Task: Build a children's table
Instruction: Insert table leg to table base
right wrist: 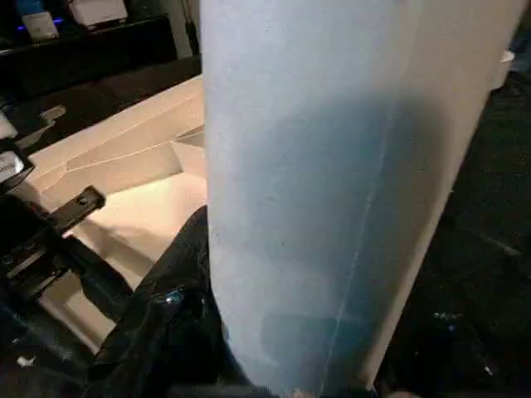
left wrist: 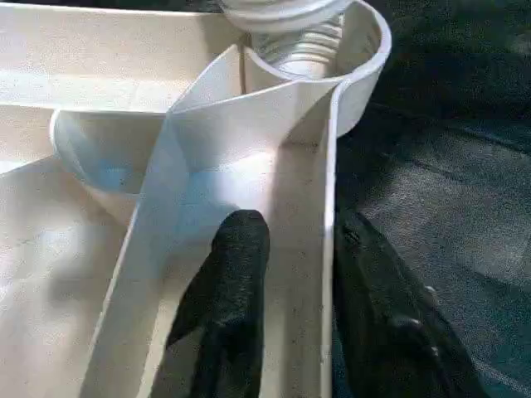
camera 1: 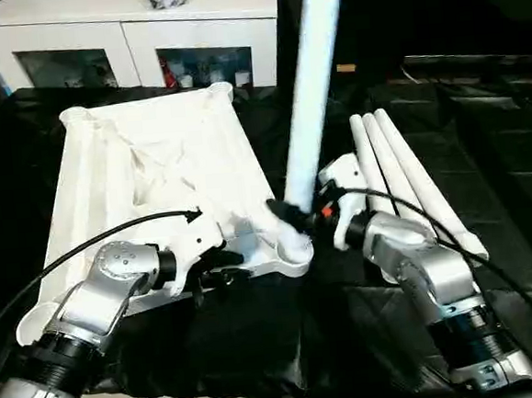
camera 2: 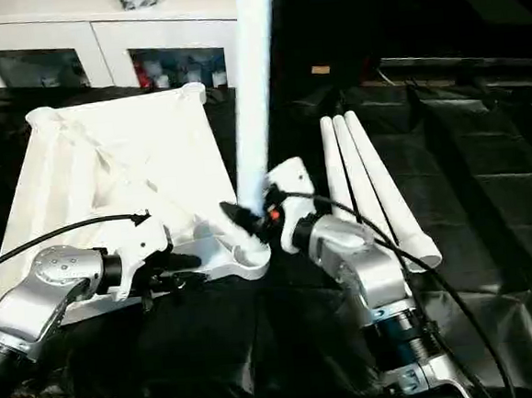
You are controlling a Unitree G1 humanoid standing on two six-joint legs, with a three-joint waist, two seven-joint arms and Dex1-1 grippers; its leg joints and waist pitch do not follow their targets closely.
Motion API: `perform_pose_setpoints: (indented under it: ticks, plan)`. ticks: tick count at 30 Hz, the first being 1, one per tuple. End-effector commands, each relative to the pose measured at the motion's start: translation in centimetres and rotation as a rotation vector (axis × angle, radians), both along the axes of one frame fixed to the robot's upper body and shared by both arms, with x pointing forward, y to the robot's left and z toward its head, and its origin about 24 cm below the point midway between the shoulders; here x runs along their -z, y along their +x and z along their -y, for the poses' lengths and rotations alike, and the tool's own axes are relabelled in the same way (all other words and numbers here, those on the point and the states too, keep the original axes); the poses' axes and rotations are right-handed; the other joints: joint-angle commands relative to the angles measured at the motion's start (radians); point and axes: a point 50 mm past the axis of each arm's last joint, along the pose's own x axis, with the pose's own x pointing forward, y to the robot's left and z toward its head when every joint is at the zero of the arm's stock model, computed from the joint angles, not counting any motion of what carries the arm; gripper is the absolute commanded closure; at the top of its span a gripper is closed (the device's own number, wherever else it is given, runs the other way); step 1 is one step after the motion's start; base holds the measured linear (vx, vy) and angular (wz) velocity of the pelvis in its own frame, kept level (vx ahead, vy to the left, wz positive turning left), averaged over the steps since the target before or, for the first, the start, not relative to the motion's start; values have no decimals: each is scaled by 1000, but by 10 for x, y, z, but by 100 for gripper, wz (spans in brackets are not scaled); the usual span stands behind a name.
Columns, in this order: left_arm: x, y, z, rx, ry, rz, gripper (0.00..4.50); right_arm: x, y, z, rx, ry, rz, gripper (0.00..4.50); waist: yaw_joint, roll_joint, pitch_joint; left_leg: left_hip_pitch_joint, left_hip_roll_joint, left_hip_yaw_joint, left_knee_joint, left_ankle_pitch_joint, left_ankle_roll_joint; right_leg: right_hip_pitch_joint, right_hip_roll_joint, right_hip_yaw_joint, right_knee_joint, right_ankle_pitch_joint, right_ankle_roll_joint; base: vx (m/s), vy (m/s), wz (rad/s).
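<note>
The right jaws grasp an upright leg at the tabletop's near corner socket, the left jaws clamp its rim beside; keep the leg vertical while twisting.

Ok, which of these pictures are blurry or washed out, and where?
Left eye view: the upright leg looks motion-smeared, and the tabletop is glared almost featureless. Right wrist view: the leg is close and soft, bluish in shade. Left wrist view: the fingers are blurred, the corner socket sharper.
</note>
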Motion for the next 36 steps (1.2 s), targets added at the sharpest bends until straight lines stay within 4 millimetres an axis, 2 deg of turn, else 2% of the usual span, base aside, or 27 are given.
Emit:
perform_pose_setpoints:
  ticks: [1,7,13,20,21,27,31,32,36]
  plan:
    - [-3,3,-4,-18,3,12,350,2,-1,1,-7,-1,7,260,-1,14,-68,23,57,-21,-77,-162,-29,41,-85,49,-69,18,-235,0,0,0]
    - [-2,3,-5,-12,2,-2,417,5,0,1,-12,-7,2,260,-1,13,-66,24,58,-21,-79,-175,-31,39,-85,50,-72,-4,-233,0,0,0]
    - [-3,4,-3,-5,-27,7,449,7,0,2,-20,-10,-4,260,-3,14,-67,21,58,-22,-79,-170,-29,42,-86,49,-71,6,-233,0,0,0]
    - [-5,12,15,24,-85,38,450,9,1,3,-30,-24,-9,260,1,10,-68,22,58,-20,-76,-152,-17,42,-87,50,-73,12,-236,0,0,0]
    - [-5,13,15,24,-86,38,450,9,1,3,-30,-24,-9,260,2,12,-67,25,58,-19,-76,-163,-18,39,-86,50,-75,0,-237,0,0,0]
    - [-6,18,33,71,-124,45,450,15,8,12,29,-31,-18,260,4,12,-67,25,59,-20,-77,-185,-25,39,-91,51,-80,-56,-233,0,0,0]
    - [-3,18,37,92,-122,37,450,21,9,14,34,-32,-47,260,5,12,-70,23,60,-21,-76,-164,-17,41,-90,49,-75,-14,-238,0,0,0]
    - [-2,18,37,95,-120,36,450,23,10,15,35,-33,-55,260,3,17,-71,23,58,-20,-74,-164,-16,41,-88,49,-76,8,-245,0,0,0]
    - [-1,18,37,109,-124,22,450,30,10,18,50,-37,-78,260,7,17,-69,22,59,-20,-76,-169,-8,43,-90,48,-77,-14,-243,0,0,0]
